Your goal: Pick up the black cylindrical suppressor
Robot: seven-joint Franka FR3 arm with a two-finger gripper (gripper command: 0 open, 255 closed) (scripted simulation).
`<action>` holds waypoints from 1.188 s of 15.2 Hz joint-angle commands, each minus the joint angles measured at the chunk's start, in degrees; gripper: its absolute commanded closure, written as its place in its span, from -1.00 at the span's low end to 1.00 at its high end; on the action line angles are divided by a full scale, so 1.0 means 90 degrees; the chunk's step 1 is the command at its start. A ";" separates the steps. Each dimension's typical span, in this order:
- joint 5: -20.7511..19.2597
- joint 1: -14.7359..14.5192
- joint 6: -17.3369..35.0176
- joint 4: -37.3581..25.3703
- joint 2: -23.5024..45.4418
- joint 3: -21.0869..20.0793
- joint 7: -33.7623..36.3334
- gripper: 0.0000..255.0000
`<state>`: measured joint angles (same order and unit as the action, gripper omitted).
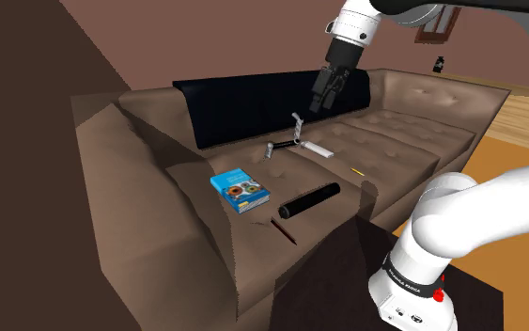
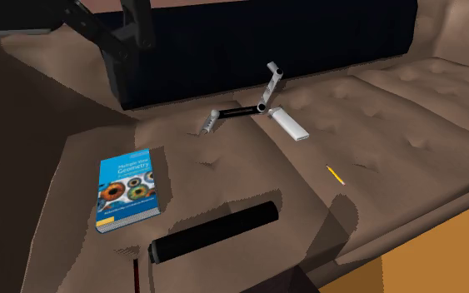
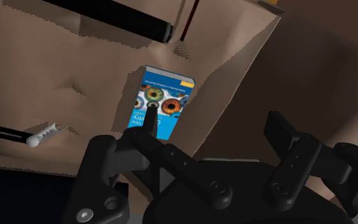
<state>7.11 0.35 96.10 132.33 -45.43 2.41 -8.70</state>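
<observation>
Gripper (image 1: 320, 105) fingers apart, empty, high over sofa (image 1: 403, 122) seat, well apart from suppressor (image 1: 309, 200). Suppressor lying near seat front edge, beside book (image 1: 240, 190). Risks: closing along axis instead of across, so slip; nudge rolling it off edge; clipping book.

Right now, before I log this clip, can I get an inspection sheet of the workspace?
Surface: brown tufted sofa seat.
Job's things: black cylinder lying flat near the seat's front edge, untouched.
Clutter: blue book beside the cylinder; hinged grey-and-black tool; small yellow item; thin dark red stick.
Grippers: pincer open, raised above the seat, holding nothing.
Cables: nothing seen.
Surroundings: black cushion on the backrest; wooden floor.
</observation>
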 commanded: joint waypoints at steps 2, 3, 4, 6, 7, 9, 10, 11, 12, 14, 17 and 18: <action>-0.0062 -0.0045 0.0126 0.0217 -0.0045 0.0073 -0.0254 -1.00; -0.0129 -0.0089 0.0254 0.0427 -0.0083 0.0149 -0.0507 -1.00; -0.0199 -0.0132 0.0384 0.0631 -0.0112 0.0229 -0.0760 -1.00; -0.0350 -0.0210 0.0654 0.1018 -0.0144 0.0395 -0.1268 -1.00; -0.0431 -0.0245 0.0794 0.1201 -0.0146 0.0483 -0.1522 -1.00; -0.0601 -0.0307 0.1087 0.1545 -0.0119 0.0667 -0.2033 -1.00; -0.0691 -0.0335 0.1241 0.1706 -0.0088 0.0763 -0.2288 -1.00; -0.0783 -0.0361 0.1400 0.1860 -0.0046 0.0862 -0.2544 -1.00; -0.0879 -0.0386 0.1565 0.2005 0.0008 0.0966 -0.2799 -1.00; -0.1075 -0.0430 0.1913 0.2270 0.0157 0.1179 -0.3312 -1.00; -0.1377 -0.0488 0.2488 0.2599 0.0490 0.1518 -0.4085 -1.00; -0.1477 -0.0509 0.2694 0.2689 0.0631 0.1637 -0.4342 -1.00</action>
<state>-5.21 -4.04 118.50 155.43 -40.67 16.16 -45.24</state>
